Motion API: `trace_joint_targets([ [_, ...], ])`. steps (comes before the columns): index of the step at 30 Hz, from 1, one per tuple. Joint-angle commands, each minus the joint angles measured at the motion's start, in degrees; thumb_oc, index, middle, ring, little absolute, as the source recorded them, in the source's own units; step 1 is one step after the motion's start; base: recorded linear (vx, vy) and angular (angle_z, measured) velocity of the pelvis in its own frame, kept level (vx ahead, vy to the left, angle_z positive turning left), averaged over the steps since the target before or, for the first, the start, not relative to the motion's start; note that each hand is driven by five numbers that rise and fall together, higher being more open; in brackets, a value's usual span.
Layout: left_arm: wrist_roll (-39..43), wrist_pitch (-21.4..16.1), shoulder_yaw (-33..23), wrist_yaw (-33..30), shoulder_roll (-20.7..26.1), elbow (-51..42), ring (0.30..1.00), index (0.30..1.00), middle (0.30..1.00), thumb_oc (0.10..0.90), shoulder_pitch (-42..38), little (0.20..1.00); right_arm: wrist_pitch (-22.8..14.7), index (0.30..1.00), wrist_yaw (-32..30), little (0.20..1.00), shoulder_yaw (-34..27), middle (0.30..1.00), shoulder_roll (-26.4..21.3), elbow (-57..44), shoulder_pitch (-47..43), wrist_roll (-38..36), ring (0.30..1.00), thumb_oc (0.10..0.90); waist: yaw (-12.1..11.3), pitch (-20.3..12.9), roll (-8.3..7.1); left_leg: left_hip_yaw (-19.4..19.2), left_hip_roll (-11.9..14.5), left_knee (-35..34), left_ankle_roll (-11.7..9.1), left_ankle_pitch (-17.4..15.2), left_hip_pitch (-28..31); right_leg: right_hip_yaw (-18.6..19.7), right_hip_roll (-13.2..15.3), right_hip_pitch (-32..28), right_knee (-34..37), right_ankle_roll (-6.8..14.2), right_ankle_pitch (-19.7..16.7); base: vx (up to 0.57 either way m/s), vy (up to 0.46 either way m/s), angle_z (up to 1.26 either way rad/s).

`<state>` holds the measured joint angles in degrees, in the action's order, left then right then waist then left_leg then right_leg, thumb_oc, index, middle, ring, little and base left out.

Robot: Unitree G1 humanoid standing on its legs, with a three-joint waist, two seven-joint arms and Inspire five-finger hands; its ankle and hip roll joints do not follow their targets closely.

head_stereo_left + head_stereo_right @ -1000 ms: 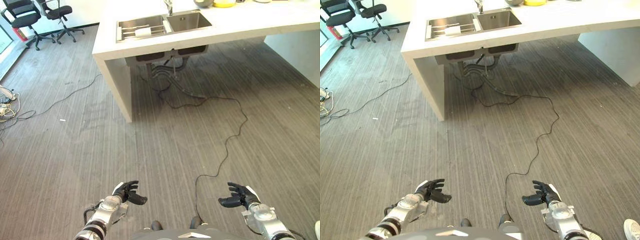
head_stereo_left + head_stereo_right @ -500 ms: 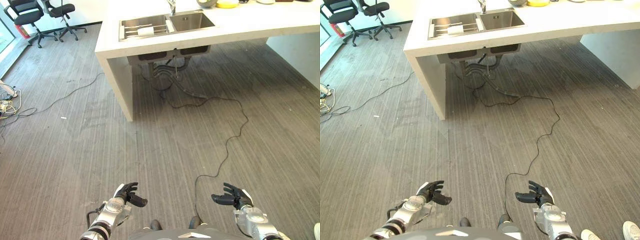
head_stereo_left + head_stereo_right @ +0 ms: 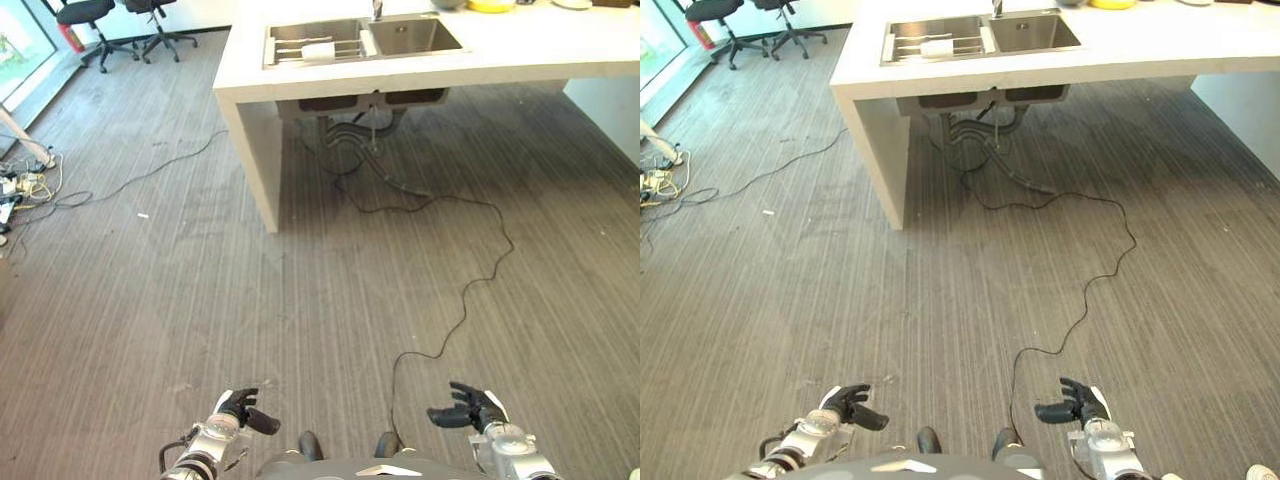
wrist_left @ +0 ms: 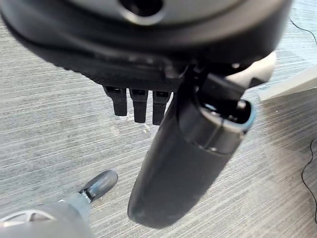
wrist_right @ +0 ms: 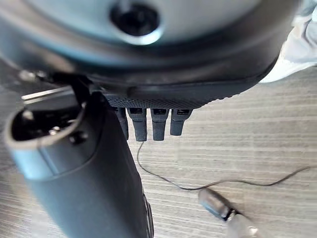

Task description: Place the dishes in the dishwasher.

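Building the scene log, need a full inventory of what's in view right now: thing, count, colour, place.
counter: one, white, far side of the room
sink: one, steel, two basins, set in the counter
rack: one, metal, in the sink's left basin, a white item on it
yellow dish: one, on the counter behind the sink
pipes: dark, under the sink
office chairs: two, black, far left
floor: grey, striped
left hand: dark, open, well above the floor
right hand: dark, open, well above the floor

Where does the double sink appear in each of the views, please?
Left eye view: the double sink sits at the top centre, set into the white counter.
Right eye view: top centre too, slightly further left.
Left wrist view: not in it.
Right wrist view: not in it.
Shared landmark: the counter's left end panel.
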<state>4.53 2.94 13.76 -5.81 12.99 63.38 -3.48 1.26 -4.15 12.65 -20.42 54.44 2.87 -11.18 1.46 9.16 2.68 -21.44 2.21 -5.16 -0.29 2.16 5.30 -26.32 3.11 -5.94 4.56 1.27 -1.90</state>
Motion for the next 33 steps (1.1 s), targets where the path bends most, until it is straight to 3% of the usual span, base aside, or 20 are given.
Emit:
trace_joint_targets([
  [1,1.79,-1.79,-0.50,0.59,-0.45,1.26,0.900,0.900,0.900,0.800,-3.84,0.900,-1.73,0.900,-0.36,0.900,0.89,0.900,-0.78,-0.24,-5.35,1.41,0.900,0.800,0.39,1.00,-1.68,-2.67,2.86,0.16,-4.98,-1.52,0.64,2.78,4.89,-0.11,0.25,9.21,1.93,0.01,0.018,-0.17],
  [14,4.08,-2.13,1.36,3.99,1.41,-5.31,0.900,0.900,0.900,0.800,-5.59,0.900,-0.97,0.900,1.63,0.900,-0.90,0.900,0.45,-3.69,-6.19,-4.18,0.900,0.800,2.87,1.61,-2.10,-3.82,1.59,0.16,-3.64,-2.91,0.11,5.59,6.22,3.22,-3.85,9.52,2.09,0.03,0.044,-0.11],
  [25,4.76,-1.89,1.65,5.26,1.67,-8.76,0.900,0.900,0.900,0.800,-5.54,0.900,-0.33,0.900,2.42,0.900,-1.52,0.900,0.88,-4.21,-6.21,-5.32,0.900,0.800,2.75,2.04,-1.98,-4.38,0.57,0.16,-2.51,-4.37,1.38,6.29,7.07,3.99,-7.02,9.98,2.93,0.03,0.040,-0.03],
  [28,6.14,-1.69,1.38,5.16,2.08,-12.22,0.900,0.900,0.900,0.800,-5.22,0.900,0.08,0.900,2.61,0.900,-1.87,0.900,0.63,-4.85,-6.71,-5.50,0.900,0.800,2.39,2.72,-1.71,-4.81,-0.07,0.16,-1.46,-4.96,1.80,6.66,8.52,6.49,-12.89,10.74,3.73,0.01,0.123,-0.03],
  [33,7.69,-1.34,1.09,5.15,3.85,-23.38,0.900,0.900,0.900,0.800,-4.26,0.900,0.29,0.900,2.50,0.900,-2.97,0.900,-0.43,-9.83,-6.97,-5.84,0.900,0.800,1.84,5.06,-1.52,-4.92,-2.18,0.16,1.51,-6.87,4.69,8.26,12.50,13.58,-32.37,13.08,1.72,0.04,0.160,-0.17],
])
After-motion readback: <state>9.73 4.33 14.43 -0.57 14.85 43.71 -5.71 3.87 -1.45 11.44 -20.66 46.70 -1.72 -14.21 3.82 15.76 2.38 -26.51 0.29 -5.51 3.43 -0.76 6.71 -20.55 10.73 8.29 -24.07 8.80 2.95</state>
